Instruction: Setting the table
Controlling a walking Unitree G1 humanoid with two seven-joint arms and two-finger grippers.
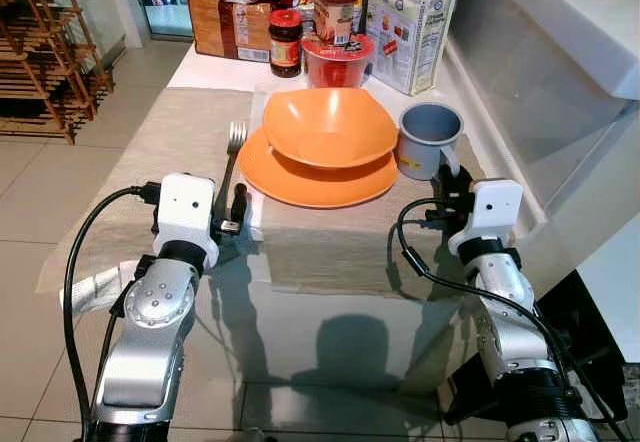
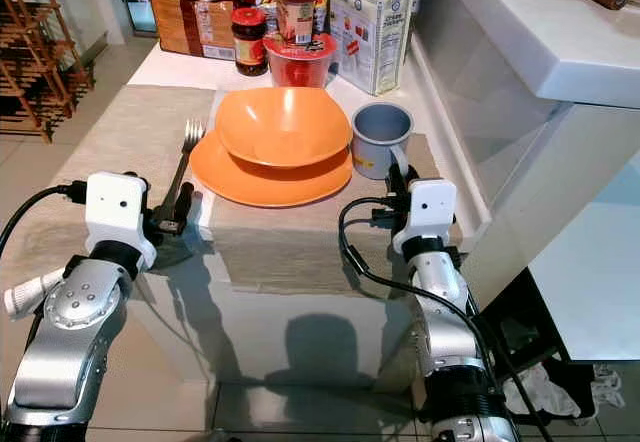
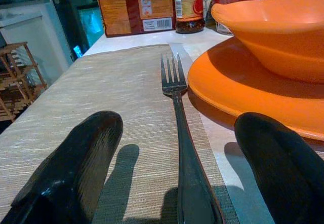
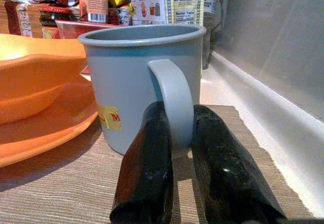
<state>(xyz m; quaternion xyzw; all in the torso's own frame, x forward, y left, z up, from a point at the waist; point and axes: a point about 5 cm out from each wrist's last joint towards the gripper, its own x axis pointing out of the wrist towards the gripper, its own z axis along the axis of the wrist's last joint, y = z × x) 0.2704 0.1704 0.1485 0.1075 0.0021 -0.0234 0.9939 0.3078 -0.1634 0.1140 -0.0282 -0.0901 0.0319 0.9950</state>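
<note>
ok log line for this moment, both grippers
left gripper: open, astride fork handle | right gripper: shut on mug handle | bowl on plate

orange plate (image 1: 316, 184): middle hidden under orange bowl (image 1: 328, 126) | fork (image 3: 181, 133): handle end cut off by frame edge | cream crackers box (image 4: 174, 2): top cut off

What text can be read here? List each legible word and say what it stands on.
"Cream Crackers" on the white cracker bag behind the grey mug.
"OK!" on the brown-lidded jar at the back.
A red "M" on the yellow sticker low on the mug; the rest is cut off.
A barcode on the brown carton; its digits and print are too small.
The dark jar label is too blurred to read.
</note>
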